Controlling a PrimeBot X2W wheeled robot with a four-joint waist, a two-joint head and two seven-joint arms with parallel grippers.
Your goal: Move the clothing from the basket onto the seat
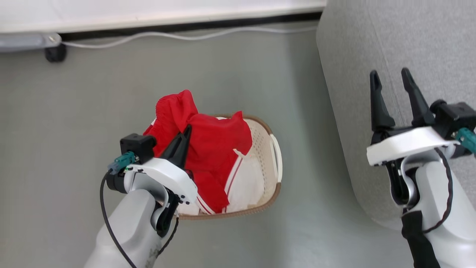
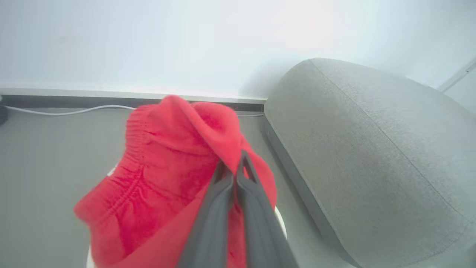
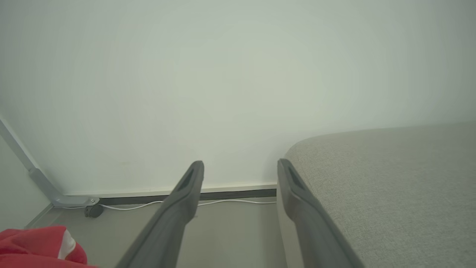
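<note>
The clothing (image 1: 208, 145) is a red garment with white stripes, lifted out of the basket (image 1: 266, 149) with its lower part still hanging into it. My left gripper (image 1: 187, 130) is shut on this red cloth; in the left wrist view the left gripper (image 2: 233, 167) pinches a fold of the clothing (image 2: 160, 167). White fabric (image 1: 245, 182) lies inside the cream basket. The grey seat (image 1: 357, 74) stands to the right. My right gripper (image 1: 390, 78) hangs open and empty over the seat's edge; in the right wrist view the right gripper (image 3: 241, 171) is beside the seat (image 3: 390, 178).
Grey floor (image 1: 93, 111) surrounds the basket. A white cable (image 1: 178, 36) runs along the dark skirting at the back wall, with a small dark caster (image 1: 55, 54) at the far left. The seat's rounded arm (image 2: 364, 149) rises close to the basket's right side.
</note>
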